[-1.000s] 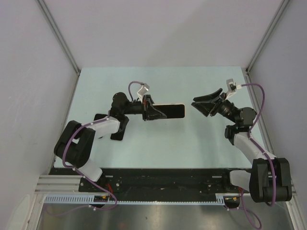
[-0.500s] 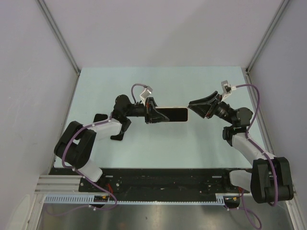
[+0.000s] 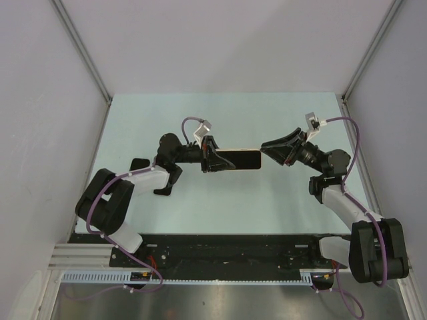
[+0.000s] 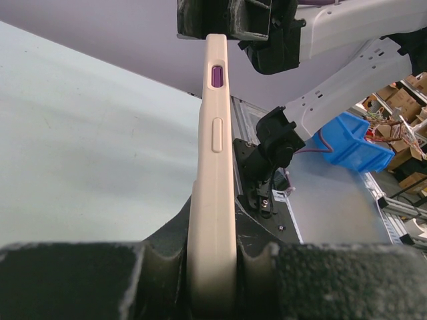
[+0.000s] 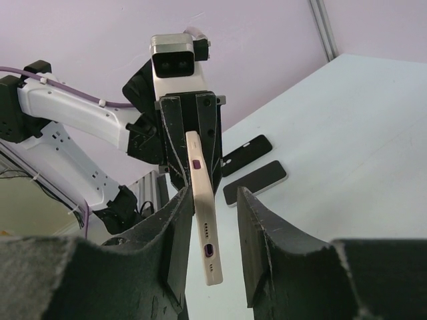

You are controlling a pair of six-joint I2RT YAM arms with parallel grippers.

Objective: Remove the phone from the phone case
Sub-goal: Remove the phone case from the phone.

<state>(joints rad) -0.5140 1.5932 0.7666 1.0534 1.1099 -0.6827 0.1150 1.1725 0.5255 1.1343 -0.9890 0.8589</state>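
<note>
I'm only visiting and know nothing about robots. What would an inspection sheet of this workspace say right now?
surface: pale green table.
job's things: phone inside its cream case, held off the table between the two arms.
clutter: dark slab and second dark slab, phone-shaped, lying flat near the left arm.
grippers: left gripper shut on the phone; right gripper open, jaws either side of the phone's free end.
cables: purple cable looped along each arm.
surroundings: plain walls; blue bin beyond the table.
</note>
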